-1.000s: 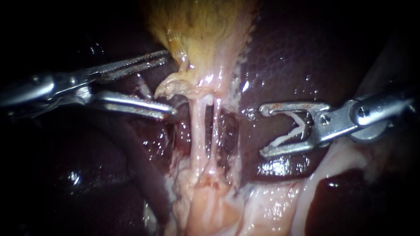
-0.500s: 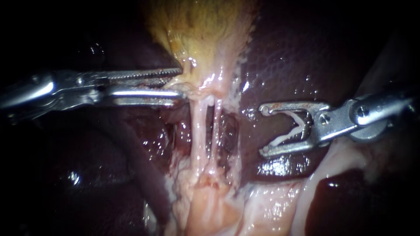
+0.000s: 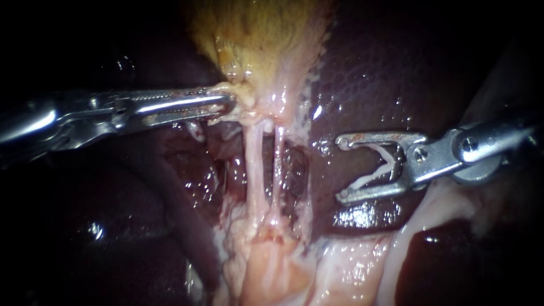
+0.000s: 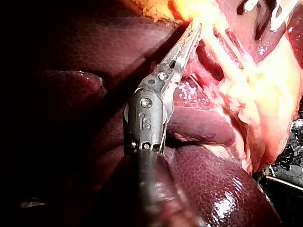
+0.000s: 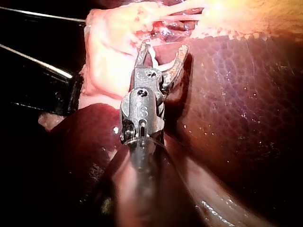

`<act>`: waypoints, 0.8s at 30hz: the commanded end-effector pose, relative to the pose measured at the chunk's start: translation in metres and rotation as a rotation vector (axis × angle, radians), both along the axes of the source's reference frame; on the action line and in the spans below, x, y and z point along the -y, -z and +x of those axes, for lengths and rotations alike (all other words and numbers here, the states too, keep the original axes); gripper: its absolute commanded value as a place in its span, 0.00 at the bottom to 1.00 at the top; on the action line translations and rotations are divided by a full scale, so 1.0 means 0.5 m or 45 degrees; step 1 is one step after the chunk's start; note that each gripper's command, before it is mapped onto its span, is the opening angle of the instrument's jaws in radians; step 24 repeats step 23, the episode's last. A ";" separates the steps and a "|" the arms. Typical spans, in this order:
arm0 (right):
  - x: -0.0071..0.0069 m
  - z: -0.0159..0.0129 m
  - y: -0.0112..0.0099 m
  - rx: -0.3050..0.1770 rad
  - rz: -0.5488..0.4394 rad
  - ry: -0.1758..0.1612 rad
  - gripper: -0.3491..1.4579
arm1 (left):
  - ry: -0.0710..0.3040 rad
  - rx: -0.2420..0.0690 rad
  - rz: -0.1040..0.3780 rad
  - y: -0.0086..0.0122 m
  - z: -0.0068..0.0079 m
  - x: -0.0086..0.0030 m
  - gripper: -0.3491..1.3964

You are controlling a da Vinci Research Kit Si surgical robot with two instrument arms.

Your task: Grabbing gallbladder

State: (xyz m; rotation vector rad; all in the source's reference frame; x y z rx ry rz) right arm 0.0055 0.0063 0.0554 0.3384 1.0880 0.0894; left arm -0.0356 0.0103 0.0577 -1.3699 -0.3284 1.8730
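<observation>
Endoscope view: the gallbladder (image 3: 260,39) lies at the top centre, yellow, narrowing downward to a pale neck, with dark liver (image 3: 385,68) on either side of it. Our left instrument (image 3: 224,105) comes in nearly level from the left, and its jaws are clamped together on the pale lower left edge of the gallbladder, just above the point where two thin pale tubes (image 3: 255,164) run down side by side into the pale tissue below. In the left wrist view the left instrument (image 4: 193,33) shows its jaws closed to a narrow point, the tip buried in the yellow tissue of the gallbladder (image 4: 199,9), with liver (image 4: 213,189) under the shaft. Our right instrument (image 3: 340,170) comes in from the right and sits over the liver, apart from the tubes. Its jaws are wide apart with a white V-shaped clip (image 3: 371,175) lying in the gap, and they grip no tissue. The right wrist view agrees: the right instrument (image 5: 163,48) has its jaws spread over the liver (image 5: 236,94).
</observation>
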 end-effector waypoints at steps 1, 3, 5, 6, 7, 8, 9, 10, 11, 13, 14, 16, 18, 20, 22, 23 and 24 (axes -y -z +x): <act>0.0000 -0.0001 0.0000 0.000 0.000 0.000 0.47 | -0.004 0.006 0.002 0.0011 0.0007 -0.0005 0.00; 0.0000 -0.0001 0.0000 0.000 0.000 0.000 0.47 | -0.002 0.010 0.011 0.0040 0.0022 -0.0016 0.00; 0.0000 -0.0001 0.0000 0.000 0.000 0.000 0.47 | 0.015 0.025 0.011 0.0065 0.0037 -0.0025 0.00; 0.0000 -0.0001 0.0000 0.000 0.000 0.000 0.47 | 0.027 0.034 0.010 0.0079 0.0046 -0.0029 0.00; 0.0000 -0.0001 -0.0001 0.000 0.000 0.000 0.47 | 0.031 0.036 0.012 0.0088 0.0053 -0.0032 0.00; 0.0000 -0.0001 -0.0001 0.000 0.000 0.000 0.47 | 0.040 0.038 0.012 0.0095 0.0058 -0.0034 0.00; 0.0000 -0.0001 -0.0001 0.000 0.000 0.000 0.47 | 0.048 0.041 0.012 0.0104 0.0065 -0.0037 0.00; 0.0000 -0.0001 -0.0001 0.000 0.000 0.000 0.47 | 0.055 0.044 0.011 0.0108 0.0070 -0.0038 0.00; 0.0000 -0.0001 -0.0001 0.000 0.000 0.000 0.47 | 0.059 0.046 0.011 0.0112 0.0074 -0.0040 0.00; 0.0000 -0.0001 -0.0001 0.000 0.000 0.000 0.47 | 0.063 0.042 0.013 0.0116 0.0080 -0.0042 0.00; 0.0000 -0.0001 -0.0001 0.000 0.000 0.000 0.47 | 0.067 0.044 0.012 0.0117 0.0081 -0.0042 0.00; 0.0000 -0.0001 -0.0001 0.000 0.000 0.000 0.47 | 0.069 0.042 0.012 0.0116 0.0082 -0.0041 0.00; 0.0000 -0.0001 -0.0001 0.000 0.000 0.000 0.47 | 0.071 0.040 0.012 0.0116 0.0082 -0.0040 0.00; 0.0000 -0.0001 -0.0001 0.000 0.000 0.000 0.47 | 0.072 0.040 0.012 0.0117 0.0082 -0.0040 0.00; 0.0000 -0.0001 -0.0001 0.000 0.000 0.000 0.47 | 0.072 0.039 0.012 0.0119 0.0082 -0.0039 0.00; 0.0000 -0.0001 -0.0001 0.000 0.000 0.000 0.47 | 0.073 0.038 0.012 0.0119 0.0081 -0.0038 0.00; 0.0000 -0.0001 -0.0001 0.000 0.000 0.000 0.47 | 0.073 0.038 0.012 0.0119 0.0081 -0.0038 0.00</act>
